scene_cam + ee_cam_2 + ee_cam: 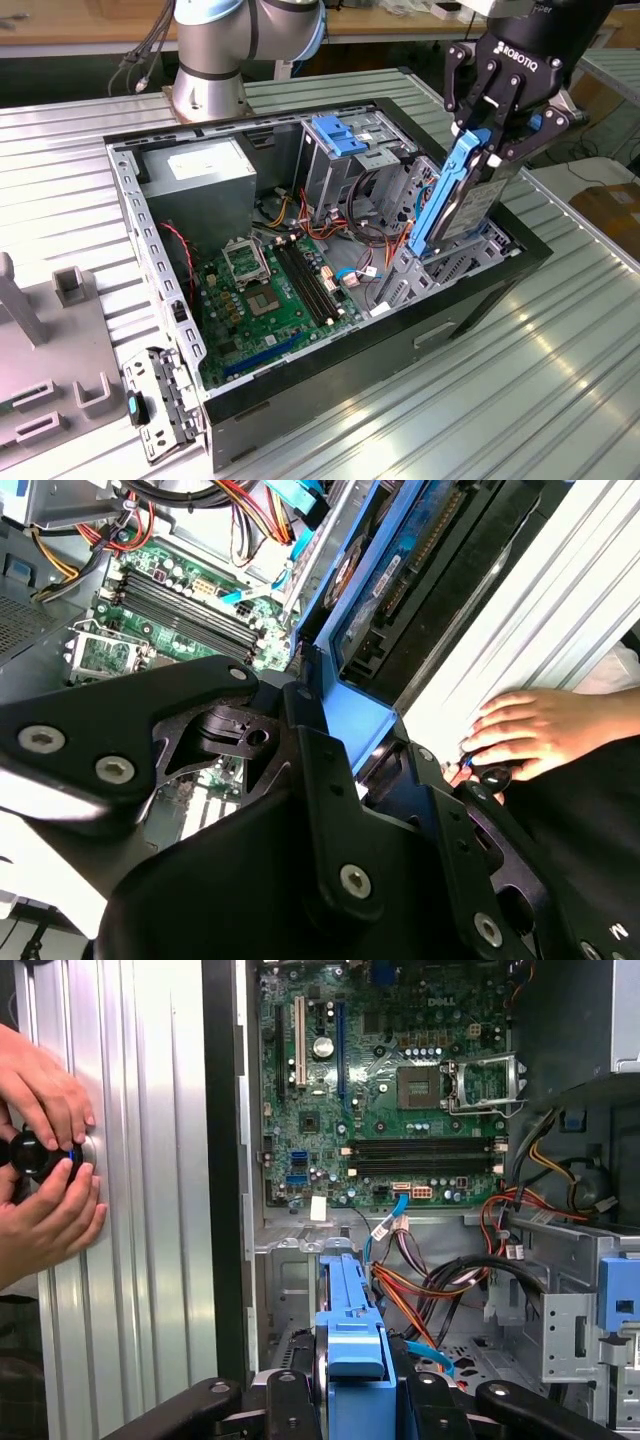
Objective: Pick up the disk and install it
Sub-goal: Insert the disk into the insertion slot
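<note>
The gripper (pixel 492 145) was clamped on the upper end of the disk (pixel 462 200), one finger on each side, carrying it over the corner of the open computer case (pixel 330 385) at the exterior view's right. The disk hung directly below the gripper, its long axis steeply upright and leaning slightly. One blue side rail faced the motherboard (pixel 275 290), and the lower end pointed down into the case. That lower end sat at the mouth of the metal drive bay (pixel 418 275); whether it had entered the bay could not be told. In the first wrist view the blue rail (pixel 350 1310) ran straight away from the gripper toward the case floor. A person's hands (pixel 45 1215) rested on the ribbed table (pixel 150 1210) outside the case wall, well apart from the disk.
</note>
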